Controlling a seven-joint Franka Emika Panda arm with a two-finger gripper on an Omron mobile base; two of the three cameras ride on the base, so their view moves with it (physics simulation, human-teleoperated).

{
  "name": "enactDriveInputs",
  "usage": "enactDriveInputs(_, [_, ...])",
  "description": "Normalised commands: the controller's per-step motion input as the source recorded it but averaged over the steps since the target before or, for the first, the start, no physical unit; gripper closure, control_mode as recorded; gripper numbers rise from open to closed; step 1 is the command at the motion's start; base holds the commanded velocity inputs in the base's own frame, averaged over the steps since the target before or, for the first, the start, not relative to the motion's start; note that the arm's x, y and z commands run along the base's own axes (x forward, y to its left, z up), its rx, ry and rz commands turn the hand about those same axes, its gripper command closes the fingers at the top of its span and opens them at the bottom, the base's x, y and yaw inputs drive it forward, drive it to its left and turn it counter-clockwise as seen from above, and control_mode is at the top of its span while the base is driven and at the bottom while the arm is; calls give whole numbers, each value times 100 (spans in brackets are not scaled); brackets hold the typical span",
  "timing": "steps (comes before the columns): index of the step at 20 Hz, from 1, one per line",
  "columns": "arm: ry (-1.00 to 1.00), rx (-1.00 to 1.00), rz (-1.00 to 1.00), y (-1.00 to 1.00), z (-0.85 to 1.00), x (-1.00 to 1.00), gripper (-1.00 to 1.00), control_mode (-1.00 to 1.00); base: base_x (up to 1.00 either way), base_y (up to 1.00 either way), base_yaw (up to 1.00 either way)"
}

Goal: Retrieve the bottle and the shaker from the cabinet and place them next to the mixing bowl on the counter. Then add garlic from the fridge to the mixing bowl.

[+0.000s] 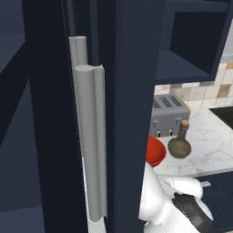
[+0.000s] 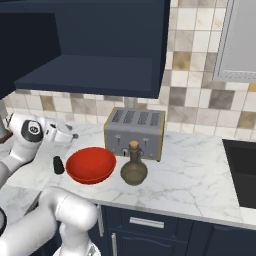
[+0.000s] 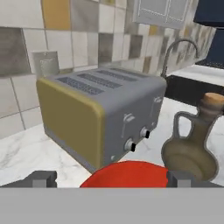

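The pincer stands spread as wide as it goes, with nothing between its 2 dark fingertips; in the right base view it hangs over the left end of the bench, just above and to the left of the shaker. By the look of it, the arm has let go there because both cabinet items are down.

The shaker, a small matte black cylinder, stands upright just beside the left rim of the mixing bowl. The bowl is glossy red, round and shallow, sitting near the front edge. On its right, close by, stands the bottle: olive-brown glass, squat belly, thin neck, tan cork and a loop handle. Both flank the bowl as the task wants.

Behind them, toward the tiled wall, a brushed grey toaster with a yellow end panel. The bench is white marble with faint grey veins. The navy cabinet hangs above. The garlic likely remains to fetch.
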Motion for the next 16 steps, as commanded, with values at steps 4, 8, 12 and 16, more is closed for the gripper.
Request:
enactDriveInputs(4, [19, 7, 37, -26, 84, -48, -100, -100, 0, 0, 0])
enactDriveInputs(8, [28, 9, 34, -36, 56, -53, -100, -100, 0, 0, 0])
enactDriveInputs(12, [29, 8, 29, -34, 37, -60, -100, -100, 0, 0, 0])
enactDriveInputs(16, [14, 13, 21, -43, 19, -89, -100, -100, 0, 0, 0])
